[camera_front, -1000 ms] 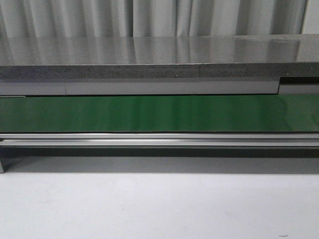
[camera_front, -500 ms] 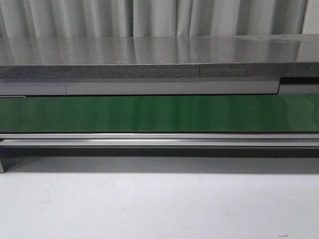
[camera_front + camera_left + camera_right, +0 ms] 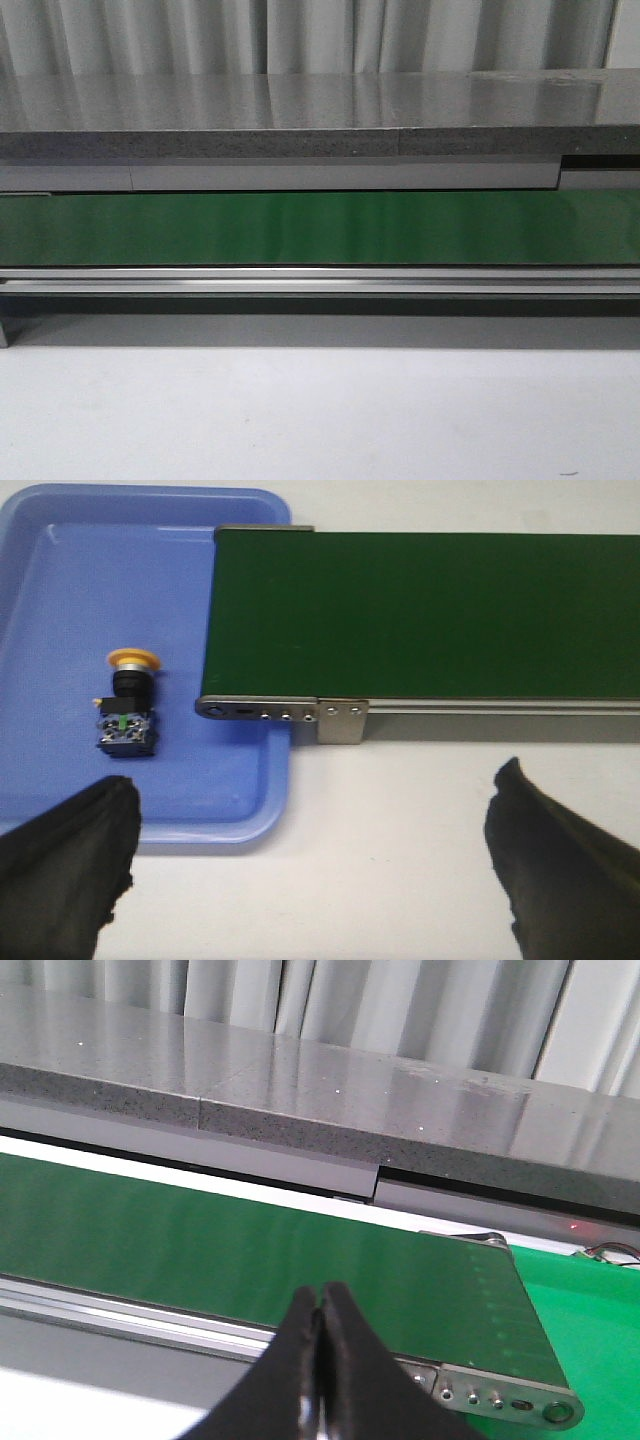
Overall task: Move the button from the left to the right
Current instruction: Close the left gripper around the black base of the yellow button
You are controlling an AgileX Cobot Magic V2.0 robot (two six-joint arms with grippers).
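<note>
A factory-style test bench; green conveyor belt (image 3: 300, 228) on aluminium rails, grey stone counter (image 3: 300, 115), pleated curtain (image 3: 300, 35) behind

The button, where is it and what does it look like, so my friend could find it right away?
Find the long green conveyor belt and follow it to the end that reaches over a light blue tray. The button lies on its side in that tray, beside the belt's end. It is the only thing in the tray: a round orange-yellow cap on a small dark blocky base.

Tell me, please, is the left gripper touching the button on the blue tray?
Apart: the left wrist view shows the open left gripper with bare tray between its finger and the button.
</note>
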